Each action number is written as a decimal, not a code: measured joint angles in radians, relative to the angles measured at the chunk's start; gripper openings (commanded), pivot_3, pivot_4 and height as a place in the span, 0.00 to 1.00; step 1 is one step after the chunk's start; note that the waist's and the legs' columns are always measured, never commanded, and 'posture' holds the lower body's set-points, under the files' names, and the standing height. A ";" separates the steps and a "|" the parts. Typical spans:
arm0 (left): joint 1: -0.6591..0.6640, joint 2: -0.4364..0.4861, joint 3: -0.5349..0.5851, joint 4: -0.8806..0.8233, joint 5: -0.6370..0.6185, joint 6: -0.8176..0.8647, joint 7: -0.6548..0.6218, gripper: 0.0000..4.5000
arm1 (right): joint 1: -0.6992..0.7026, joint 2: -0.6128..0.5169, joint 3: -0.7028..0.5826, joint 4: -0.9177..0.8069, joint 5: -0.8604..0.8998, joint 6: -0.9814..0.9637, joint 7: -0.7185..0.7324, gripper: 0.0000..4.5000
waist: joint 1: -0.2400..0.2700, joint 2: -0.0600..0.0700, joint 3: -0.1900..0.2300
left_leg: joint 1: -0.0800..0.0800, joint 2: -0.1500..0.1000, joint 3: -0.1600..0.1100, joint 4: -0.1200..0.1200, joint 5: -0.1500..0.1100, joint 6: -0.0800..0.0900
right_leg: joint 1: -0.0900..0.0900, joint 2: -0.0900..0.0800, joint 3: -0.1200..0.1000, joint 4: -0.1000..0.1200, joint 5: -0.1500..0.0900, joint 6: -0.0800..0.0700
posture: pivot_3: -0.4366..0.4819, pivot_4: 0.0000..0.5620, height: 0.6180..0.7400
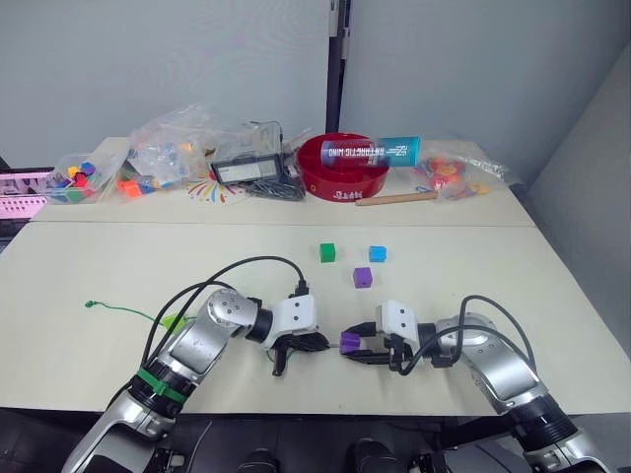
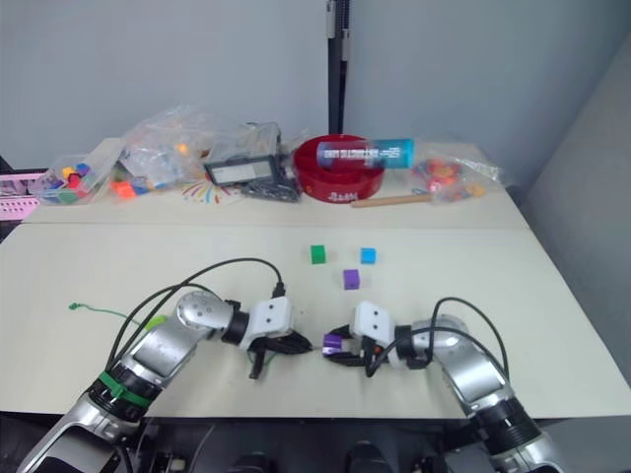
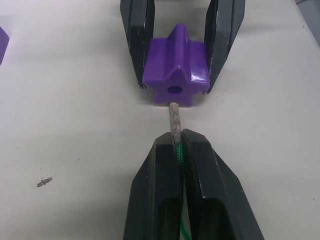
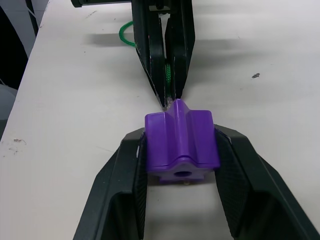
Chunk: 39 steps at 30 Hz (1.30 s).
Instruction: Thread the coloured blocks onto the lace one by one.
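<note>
Purple block [image 3: 175,75] sits clamped in my right gripper [image 4: 181,150] just above the counter [image 1: 99,266], while my left gripper [image 3: 177,150] pinches the green lace [image 3: 178,152], its pale tip just below the block's hole.

1. The head views are evenly and brightly lit from overhead; the cream table [image 1: 99,266] shows no harsh glare.
2. Shadows on that table are soft and short, sitting close under the arms and under the small cubes near its middle.
3. In the left wrist view the purple block [image 3: 175,67] carries small white highlights on its upper edges, and it is sharp.
4. The black fingers [image 3: 150,200] nearest the lens in that view look slightly soft.
5. The right wrist view has a darker, shadowed band beside the table's edge.
</note>
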 measured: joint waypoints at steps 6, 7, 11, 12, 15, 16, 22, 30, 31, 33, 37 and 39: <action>0.001 0.010 0.001 -0.006 -0.001 0.002 -0.001 0.01 | 0.024 -0.002 -0.014 -0.018 0.003 0.000 -0.012 0.31 | -0.001 0.000 0.000 | 0.000 0.000 0.000 0.000 0.000 0.000 | -0.001 0.000 0.000 0.000 0.000 0.000 | 0.48 0.27 1.00; 0.001 0.015 0.001 -0.009 -0.002 0.003 -0.001 0.01 | 0.028 -0.004 -0.018 -0.019 0.005 0.000 -0.012 0.31 | -0.002 0.000 0.000 | -0.001 0.000 0.000 0.000 0.000 0.000 | -0.001 0.000 0.000 0.000 0.000 0.000 | 0.48 0.27 1.00; 0.002 0.037 0.006 -0.018 -0.016 0.006 -0.006 0.01 | 0.036 -0.005 -0.024 -0.020 0.011 -0.001 -0.012 0.31 | -0.011 0.000 0.000 | 0.000 0.001 0.000 0.000 0.000 0.000 | -0.001 0.001 0.000 0.001 0.000 0.000 | 0.48 0.27 1.00; 0.002 0.044 0.006 -0.019 -0.019 0.007 -0.007 0.01 | 0.037 -0.005 -0.024 -0.020 0.011 -0.001 -0.011 0.31 | -0.012 0.000 0.000 | 0.000 0.001 0.000 0.000 0.000 0.000 | -0.002 0.001 0.000 0.002 0.000 0.000 | 0.48 0.27 1.00; 0.006 0.062 0.019 -0.022 -0.027 0.009 -0.014 0.01 | 0.037 -0.005 -0.024 -0.019 0.011 -0.003 -0.010 0.31 | -0.012 0.000 0.000 | 0.000 0.001 0.000 0.000 0.000 0.000 | -0.002 0.001 0.000 0.002 0.000 0.000 | 0.48 0.27 1.00; 0.009 0.066 0.029 -0.024 -0.037 0.011 -0.016 0.01 | 0.037 -0.005 -0.025 -0.019 0.011 -0.005 -0.009 0.31 | -0.012 0.000 0.000 | -0.001 0.001 0.000 0.000 0.000 0.000 | -0.002 0.001 0.000 0.002 0.000 0.000 | 0.48 0.27 1.00; 0.018 0.090 0.085 -0.054 -0.071 0.050 -0.016 0.01 | 0.037 -0.006 -0.026 -0.015 0.011 -0.010 -0.003 0.31 | -0.011 0.000 0.000 | -0.001 0.001 0.000 0.000 0.000 0.000 | -0.002 0.001 0.000 0.001 0.000 0.000 | 0.48 0.27 1.00; 0.040 0.112 0.089 -0.115 -0.110 0.092 -0.034 0.01 | 0.032 -0.005 -0.027 -0.004 0.011 -0.015 0.006 0.31 | -0.011 0.000 0.000 | -0.001 0.000 0.000 0.000 0.000 0.000 | -0.002 0.001 0.000 0.001 0.000 0.000 | 0.48 0.27 1.00; 0.043 0.122 0.089 -0.122 -0.115 0.094 -0.042 0.01 | 0.030 -0.004 -0.026 -0.001 0.011 -0.016 0.008 0.31 | -0.011 0.000 0.000 | -0.001 0.001 0.000 0.000 0.000 0.000 | -0.002 0.001 0.000 0.001 0.000 0.000 | 0.48 0.27 1.00; 0.049 0.133 0.089 -0.132 -0.119 0.096 -0.046 0.01 | 0.029 -0.002 -0.027 0.003 0.011 -0.020 0.008 0.31 | -0.011 0.000 0.000 | 0.000 0.001 0.000 0.000 0.000 0.000 | -0.002 0.000 0.000 0.001 0.000 0.000 | 0.48 0.27 1.00; 0.050 0.128 0.089 -0.132 -0.119 0.095 -0.037 0.01 | 0.029 -0.002 -0.027 0.003 0.011 -0.020 0.010 0.31 | -0.011 0.000 0.000 | 0.000 0.001 0.000 0.000 0.000 0.000 | -0.002 0.001 0.000 0.001 0.000 0.000 | 0.48 0.27 1.00; 0.049 0.121 0.088 -0.132 -0.118 0.095 -0.030 0.01 | 0.029 -0.002 -0.026 0.003 0.011 -0.020 0.011 0.31 | -0.011 0.000 0.000 | -0.001 0.001 0.000 0.000 0.000 0.000 | -0.002 0.001 0.000 0.001 0.000 0.000 | 0.48 0.27 1.00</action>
